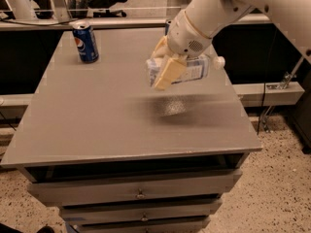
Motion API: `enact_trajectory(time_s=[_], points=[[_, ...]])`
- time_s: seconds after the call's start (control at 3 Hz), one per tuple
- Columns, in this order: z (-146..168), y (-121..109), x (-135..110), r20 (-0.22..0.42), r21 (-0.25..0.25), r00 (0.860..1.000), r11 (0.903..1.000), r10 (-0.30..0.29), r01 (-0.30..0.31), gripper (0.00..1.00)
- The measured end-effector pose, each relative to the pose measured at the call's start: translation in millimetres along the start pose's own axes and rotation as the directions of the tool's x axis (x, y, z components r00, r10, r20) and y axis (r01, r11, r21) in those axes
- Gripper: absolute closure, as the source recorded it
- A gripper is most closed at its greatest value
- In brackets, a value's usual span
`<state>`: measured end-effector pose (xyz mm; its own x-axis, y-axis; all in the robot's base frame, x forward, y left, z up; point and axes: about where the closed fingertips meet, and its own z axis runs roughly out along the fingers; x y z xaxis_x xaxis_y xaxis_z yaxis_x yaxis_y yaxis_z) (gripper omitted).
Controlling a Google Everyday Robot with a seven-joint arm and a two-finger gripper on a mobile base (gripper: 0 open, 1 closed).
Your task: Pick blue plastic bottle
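The blue plastic bottle (pixel 192 71) is clear and pale bluish with a white cap at its right end and a white-and-light-blue label. It lies sideways in the air, well above the grey table (pixel 97 110). My gripper (pixel 164 68) is shut on the bottle's left half, its cream fingers (pixel 167 74) wrapped across it. The white arm comes down from the upper right. The bottle's shadow falls on the table below it.
A dark blue Pepsi can (pixel 86 41) stands upright at the table's back left. The top of a slim can (pixel 167 24) shows behind my arm at the back edge. Drawers (pixel 136 193) sit under the tabletop. A ledge and chairs lie behind.
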<state>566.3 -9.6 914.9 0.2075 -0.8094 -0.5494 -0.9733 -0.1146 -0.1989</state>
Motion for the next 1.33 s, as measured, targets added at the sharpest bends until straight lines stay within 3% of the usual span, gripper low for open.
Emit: enact_trajectory(time_s=[0.33,0.67,1.33], points=[[14.6,-3.1,-6.2,0.027,0.006,1.000,0.9999,0.013,-0.013,1.00],[19.0,-18.7,-21.6,0.061,0.063,0.997,0.9971,0.038,-0.042,1.00],[1.2,-48.6,-51.7,0.104,0.168,0.992,0.9813,0.078,-0.095,1.00]])
